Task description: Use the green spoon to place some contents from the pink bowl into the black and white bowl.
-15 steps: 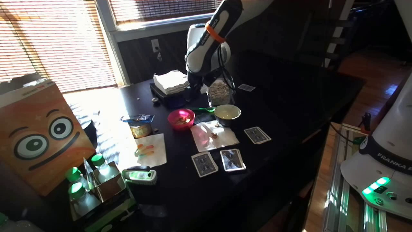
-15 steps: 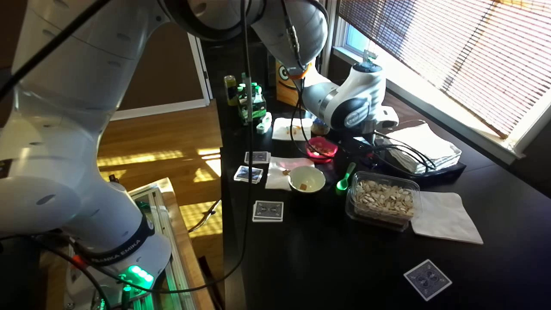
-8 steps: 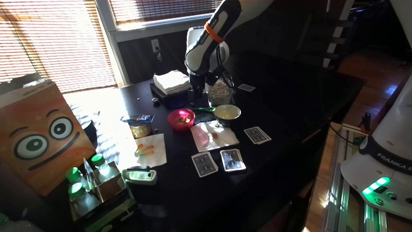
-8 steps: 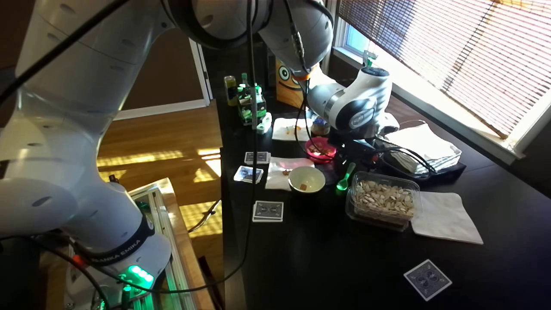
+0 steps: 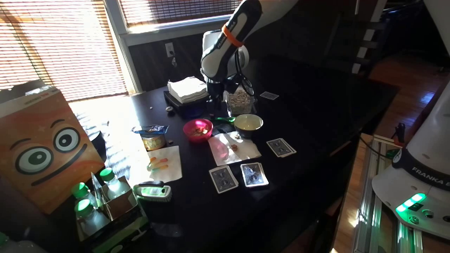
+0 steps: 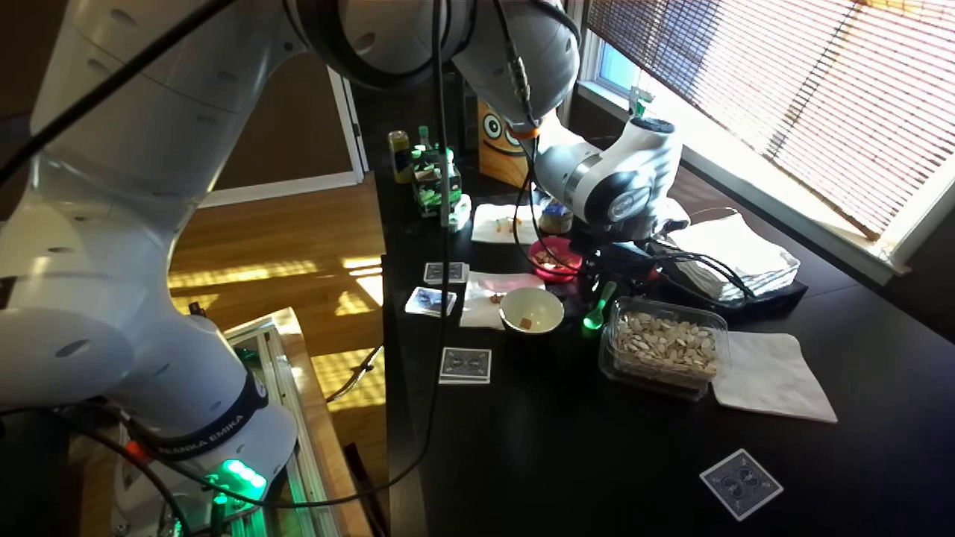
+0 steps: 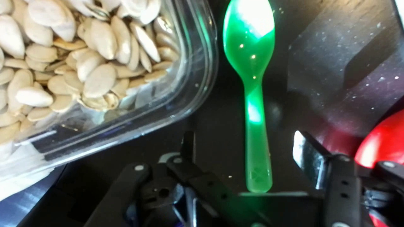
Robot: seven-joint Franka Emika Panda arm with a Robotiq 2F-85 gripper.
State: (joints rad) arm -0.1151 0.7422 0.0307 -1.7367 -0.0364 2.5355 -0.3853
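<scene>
The green spoon [image 7: 258,157] lies on the dark table, its handle toward my gripper; it also shows in both exterior views [image 5: 225,119] [image 6: 599,307]. My gripper [image 7: 245,147] is open and empty, with a finger on either side of the handle, apart from it; its height above the table is unclear. In an exterior view the gripper [image 5: 215,100] is behind the spoon. The pink bowl [image 5: 197,135], with chunky contents, stands beside the spoon; its edge shows in the wrist view [image 7: 385,142]. The black and white bowl [image 6: 531,317], pale inside and dark outside, holds a small brown piece.
A clear tub of pumpkin seeds [image 6: 664,347] stands close to the spoon, on the side away from the pink bowl. A napkin stack [image 5: 188,89] is behind the gripper. Playing cards [image 5: 280,147], a napkin [image 5: 235,154] and a tin [image 5: 154,141] lie around the bowls.
My gripper has come down a little over the spoon handle. The spoon and bowls have not visibly moved.
</scene>
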